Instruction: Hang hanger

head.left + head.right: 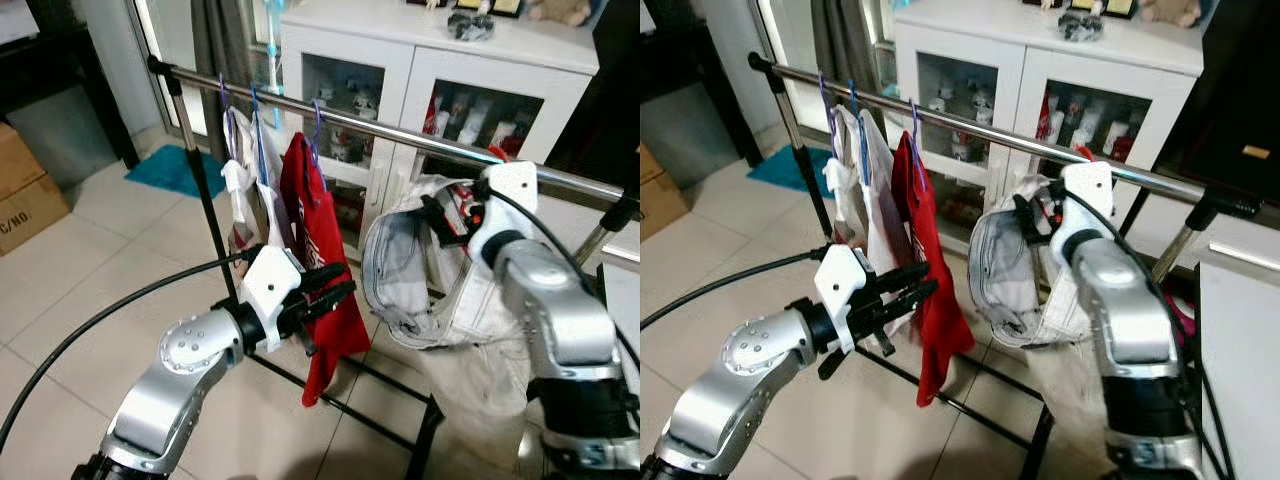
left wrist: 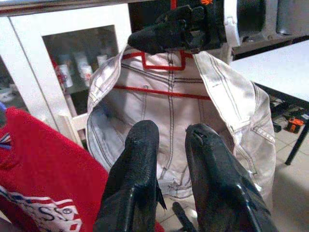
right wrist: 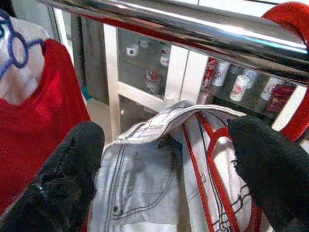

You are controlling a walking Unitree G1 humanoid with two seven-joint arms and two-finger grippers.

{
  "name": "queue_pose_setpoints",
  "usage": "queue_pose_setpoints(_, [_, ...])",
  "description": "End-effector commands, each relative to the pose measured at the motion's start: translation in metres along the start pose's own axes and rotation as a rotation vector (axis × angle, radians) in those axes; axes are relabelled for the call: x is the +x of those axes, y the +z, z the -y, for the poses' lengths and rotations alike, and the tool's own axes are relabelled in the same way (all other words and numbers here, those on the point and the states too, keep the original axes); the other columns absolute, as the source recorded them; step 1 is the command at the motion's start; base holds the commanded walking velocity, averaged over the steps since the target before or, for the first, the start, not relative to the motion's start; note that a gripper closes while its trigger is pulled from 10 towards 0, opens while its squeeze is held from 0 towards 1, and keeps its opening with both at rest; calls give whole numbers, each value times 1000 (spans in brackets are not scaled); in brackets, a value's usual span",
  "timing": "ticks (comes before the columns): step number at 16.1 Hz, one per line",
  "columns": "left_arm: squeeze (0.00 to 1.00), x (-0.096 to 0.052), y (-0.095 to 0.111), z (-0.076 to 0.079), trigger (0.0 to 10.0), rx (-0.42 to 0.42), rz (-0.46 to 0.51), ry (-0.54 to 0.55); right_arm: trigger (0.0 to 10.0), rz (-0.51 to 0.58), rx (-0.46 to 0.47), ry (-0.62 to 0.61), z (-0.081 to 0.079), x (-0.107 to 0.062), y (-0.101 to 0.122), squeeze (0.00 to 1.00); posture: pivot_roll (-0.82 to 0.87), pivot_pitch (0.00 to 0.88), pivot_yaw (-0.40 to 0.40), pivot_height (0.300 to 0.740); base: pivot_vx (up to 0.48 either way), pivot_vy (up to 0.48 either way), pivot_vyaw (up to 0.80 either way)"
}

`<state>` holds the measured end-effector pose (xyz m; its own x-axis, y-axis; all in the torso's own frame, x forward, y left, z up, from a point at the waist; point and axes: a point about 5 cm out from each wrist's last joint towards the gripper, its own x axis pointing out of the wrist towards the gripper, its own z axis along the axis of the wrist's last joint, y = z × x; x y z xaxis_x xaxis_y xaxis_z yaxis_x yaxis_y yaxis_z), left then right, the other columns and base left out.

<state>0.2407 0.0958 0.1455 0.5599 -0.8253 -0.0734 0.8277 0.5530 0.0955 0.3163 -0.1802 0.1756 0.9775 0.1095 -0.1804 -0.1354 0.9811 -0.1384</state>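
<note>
A red hanger (image 3: 212, 145) carries a pale denim garment (image 1: 455, 300), and its hook (image 3: 289, 19) sits over the steel rail (image 1: 400, 130). My right gripper (image 3: 166, 159) is open just under the rail. Its fingers (image 3: 63, 179) stand wide apart on either side of the hanger's neck and the garment's collar, without pressing on them. My left gripper (image 1: 330, 287) hovers lower, in front of a red shirt (image 1: 315, 220), and points at the denim garment (image 2: 169, 116). Its fingers (image 2: 135, 183) are a little apart with nothing between them.
Light garments (image 1: 245, 190) on blue hangers hang left of the red shirt. A white glass-door cabinet (image 1: 400, 80) stands behind the rail, cardboard boxes (image 1: 25, 190) at the left, a white table (image 1: 1240, 340) at the right. The rack's black base bars (image 1: 380, 420) cross the tiled floor.
</note>
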Motion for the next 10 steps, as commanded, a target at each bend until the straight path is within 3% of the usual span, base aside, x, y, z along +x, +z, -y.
queue_pose_setpoints(1, [0, 3, 1, 1, 10000, 9, -5, -23, 10000, -37, -1, -7, 5, -2, -5, 0, 41, 0, 17, 740, 0, 0, 0])
queue_pose_setpoints(5, [0, 7, 3, 2, 10000, 6, 7, -37, 10000, -65, -66, -28, 12, 4, -2, 0, 24, 3, 12, 740, 0, 0, 0])
queue_pose_setpoints(7, [0, 10, 8, 5, 10000, 5, 31, -43, 10000, -12, -65, 88, 4, -6, 10, 0, 16, 2, -6, 740, 0, 0, 0])
queue_pose_setpoints(10, [0, 13, 12, 3, 10000, 13, 43, -34, 10000, 15, -18, 215, -2, -19, 7, 0, 15, 0, -25, 740, 0, 0, 0])
